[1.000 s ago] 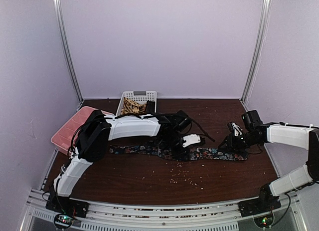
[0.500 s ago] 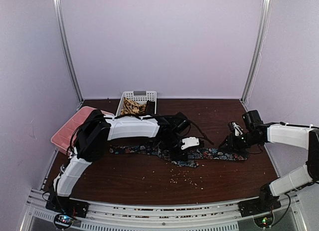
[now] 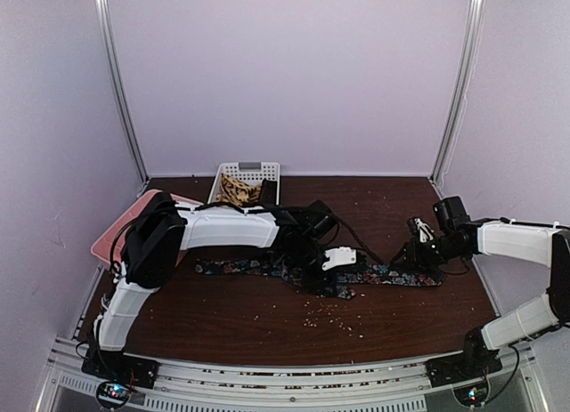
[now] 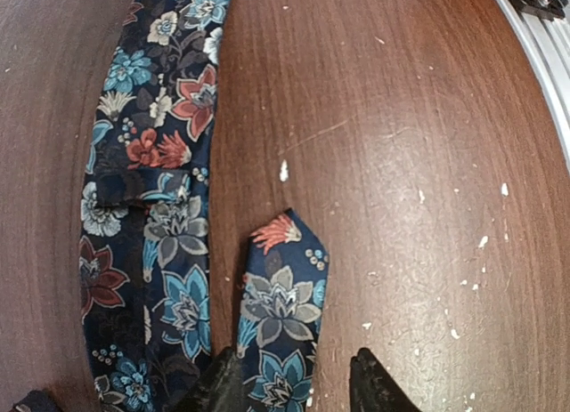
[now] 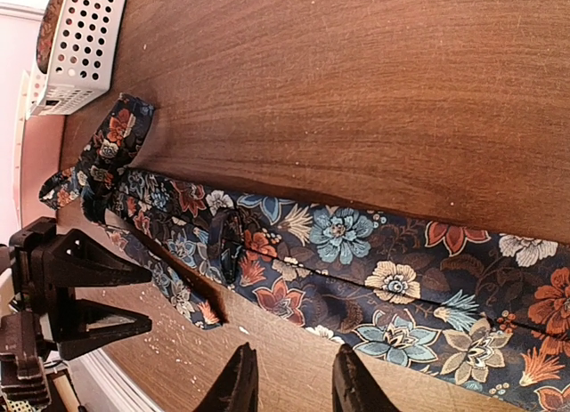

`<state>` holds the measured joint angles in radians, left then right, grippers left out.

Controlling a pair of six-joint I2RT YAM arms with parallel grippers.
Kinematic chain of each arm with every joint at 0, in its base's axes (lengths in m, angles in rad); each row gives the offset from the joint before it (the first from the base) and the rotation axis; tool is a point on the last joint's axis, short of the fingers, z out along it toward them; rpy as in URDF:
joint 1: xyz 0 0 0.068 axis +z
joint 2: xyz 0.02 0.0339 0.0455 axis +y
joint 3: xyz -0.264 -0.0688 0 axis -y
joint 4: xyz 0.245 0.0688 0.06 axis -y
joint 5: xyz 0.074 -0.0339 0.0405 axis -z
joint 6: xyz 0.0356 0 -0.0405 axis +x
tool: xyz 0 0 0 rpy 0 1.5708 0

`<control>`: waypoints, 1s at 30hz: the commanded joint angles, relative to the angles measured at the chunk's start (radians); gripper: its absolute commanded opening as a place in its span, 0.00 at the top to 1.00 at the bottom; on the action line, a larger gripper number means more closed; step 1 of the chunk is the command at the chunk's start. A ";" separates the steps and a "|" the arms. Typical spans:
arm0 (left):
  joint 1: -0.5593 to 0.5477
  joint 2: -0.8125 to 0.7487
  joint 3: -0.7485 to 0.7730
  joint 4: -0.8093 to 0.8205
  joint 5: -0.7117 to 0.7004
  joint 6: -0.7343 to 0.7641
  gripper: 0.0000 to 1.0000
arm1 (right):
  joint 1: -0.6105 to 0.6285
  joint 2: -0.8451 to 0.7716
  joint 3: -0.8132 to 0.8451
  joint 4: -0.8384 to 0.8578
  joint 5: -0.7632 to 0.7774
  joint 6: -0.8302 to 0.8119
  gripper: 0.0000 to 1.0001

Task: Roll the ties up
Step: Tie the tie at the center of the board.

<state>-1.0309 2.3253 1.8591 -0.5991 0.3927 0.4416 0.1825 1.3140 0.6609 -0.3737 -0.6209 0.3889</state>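
The dark floral tie (image 3: 258, 268) lies stretched across the table from left to right. Its narrow end (image 4: 283, 296) is folded back and lies beside the main strip (image 4: 147, 207). My left gripper (image 4: 294, 390) is open over that narrow end, one fingertip on each side of it, the right one clear of the cloth. My right gripper (image 5: 294, 381) is open over bare wood just in front of the tie's wide part (image 5: 401, 270), holding nothing. In the top view the left gripper (image 3: 337, 259) is mid-table and the right gripper (image 3: 415, 252) is near the tie's right end. A tan patterned tie (image 3: 236, 191) sits in the basket.
The white perforated basket (image 3: 248, 170) stands at the back, also in the right wrist view as the basket (image 5: 80, 38). A pink tray (image 3: 109, 237) lies at the left edge behind the left arm. Pale crumbs (image 3: 329, 319) are scattered over the front of the table.
My left gripper has come down slightly nearer the table front with the tie's narrow end, shut on it, then opened; the end now lies folded beside the strip. The right arm has not moved.
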 commanded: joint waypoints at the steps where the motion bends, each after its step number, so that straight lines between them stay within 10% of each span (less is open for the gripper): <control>1: -0.009 0.043 0.028 0.008 0.024 0.051 0.56 | -0.011 -0.005 0.001 0.004 -0.010 -0.013 0.70; 8: -0.017 0.091 0.041 -0.028 -0.057 0.061 0.60 | -0.012 -0.005 -0.002 0.007 -0.011 -0.012 0.70; 13: -0.023 0.059 0.033 -0.055 -0.051 0.080 0.99 | -0.015 -0.008 -0.002 0.004 -0.012 -0.016 0.71; 30: -0.021 0.057 0.187 -0.100 -0.320 -0.014 1.00 | -0.018 -0.005 -0.016 0.036 -0.036 0.006 0.74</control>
<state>-1.0508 2.3405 1.9594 -0.6392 0.1711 0.4629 0.1719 1.3140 0.6609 -0.3683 -0.6353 0.3916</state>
